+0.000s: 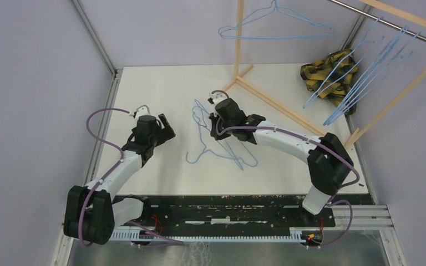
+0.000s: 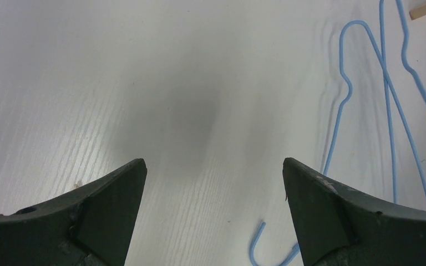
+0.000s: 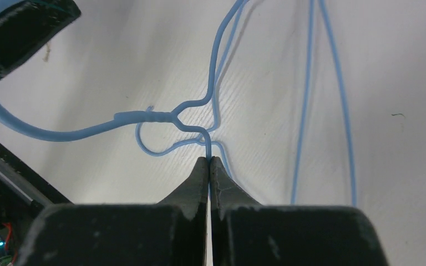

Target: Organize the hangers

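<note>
Hanger wire, pinched inside right pincer

We find loose hangers at the middle of the counter, and hung hangers on the rack above the cloth at its far right corner.

Right tool amid loose hangers

Thin light-blue wire hangers lie tangled flat on the white table, two or perhaps three with outlines overlapping. Among them, one hanger is pinched just below its twisted neck by the right gripper. Another hanger hangs high beside the wooden post, while a bunch dangles slanted from the rail — hooks up.
</note>
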`<state>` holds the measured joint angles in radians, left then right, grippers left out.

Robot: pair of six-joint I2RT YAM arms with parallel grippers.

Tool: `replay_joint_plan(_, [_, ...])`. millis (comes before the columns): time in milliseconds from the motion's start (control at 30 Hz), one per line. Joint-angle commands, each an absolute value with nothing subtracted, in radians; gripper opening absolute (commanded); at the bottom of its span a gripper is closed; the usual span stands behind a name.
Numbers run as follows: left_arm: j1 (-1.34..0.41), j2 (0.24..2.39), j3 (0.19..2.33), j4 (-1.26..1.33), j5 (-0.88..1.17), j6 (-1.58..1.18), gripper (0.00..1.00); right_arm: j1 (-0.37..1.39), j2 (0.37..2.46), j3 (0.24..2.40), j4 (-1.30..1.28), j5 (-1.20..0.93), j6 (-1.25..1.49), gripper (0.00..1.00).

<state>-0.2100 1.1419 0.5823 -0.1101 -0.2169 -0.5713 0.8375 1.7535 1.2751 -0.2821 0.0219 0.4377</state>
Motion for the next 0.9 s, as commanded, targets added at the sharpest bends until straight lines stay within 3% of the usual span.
replay_joint_plan(0, [-0.212, 1.120, 0.602, -0.083, -0.239, -0.590, 0.99, 0.823, 1.614, 1.225, -0.294, 0.014, 0.449, 0.01])
replay_joint_plan(233, [-0.212, 1.124, 0.603, -0.077, -0.227, -0.592, 0.99, 0.816, 1.465, 1.207, -0.290, 0.058, 0.493, 0.01])
replay_joint_plan(667, [-0.212, 1.108, 0.600, -0.082, -0.226, -0.592, 1.00, 0.816, 1.278, 1.184, -0.433, 0.535, 0.391, 0.01])
replay_joint_plan(867, [-0.212, 1.116, 0.604, -0.088, -0.224, -0.592, 0.99, 0.817, 1.235, 1.198, -0.470, 0.497, 0.423, 0.01])
